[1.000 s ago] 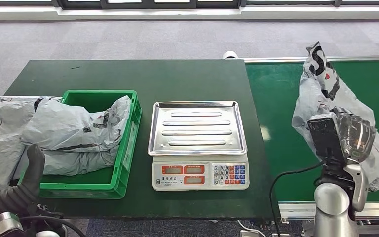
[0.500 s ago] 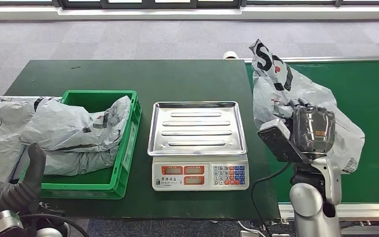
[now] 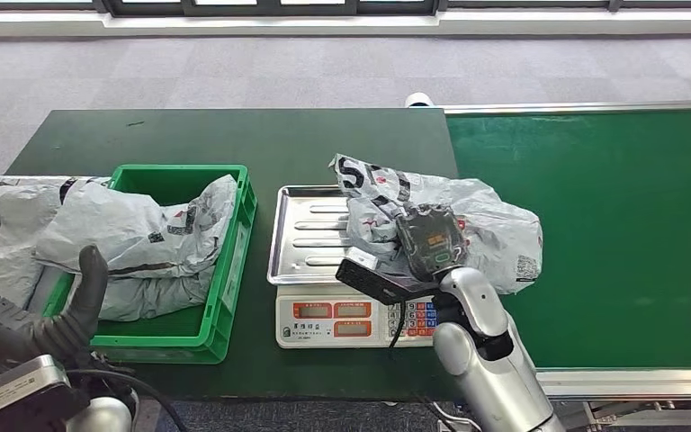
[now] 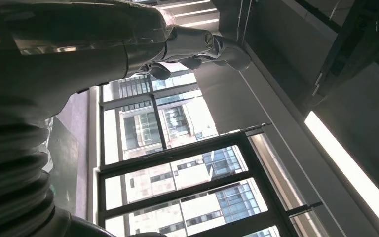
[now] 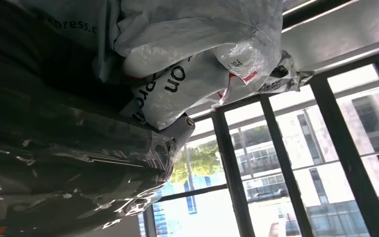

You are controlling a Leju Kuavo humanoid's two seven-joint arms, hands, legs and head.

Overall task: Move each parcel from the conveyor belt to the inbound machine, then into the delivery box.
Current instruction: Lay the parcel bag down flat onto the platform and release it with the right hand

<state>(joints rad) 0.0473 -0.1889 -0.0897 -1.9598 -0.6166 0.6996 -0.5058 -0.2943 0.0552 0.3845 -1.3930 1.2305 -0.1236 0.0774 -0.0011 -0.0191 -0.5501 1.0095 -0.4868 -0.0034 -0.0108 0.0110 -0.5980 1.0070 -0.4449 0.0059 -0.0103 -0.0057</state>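
The right robot hand (image 3: pixel 427 241) gripped the parcel (image 3: pixel 468 225) over the scale (image 3: pixel 306 236); it should have lowered it flat, centred, before letting go.

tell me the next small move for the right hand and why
Probably lower and let go: the right hand grips the grey parcel over the scale's steel tray, but the parcel overhangs the tray's right edge, so nudging it leftward before release seems wise.
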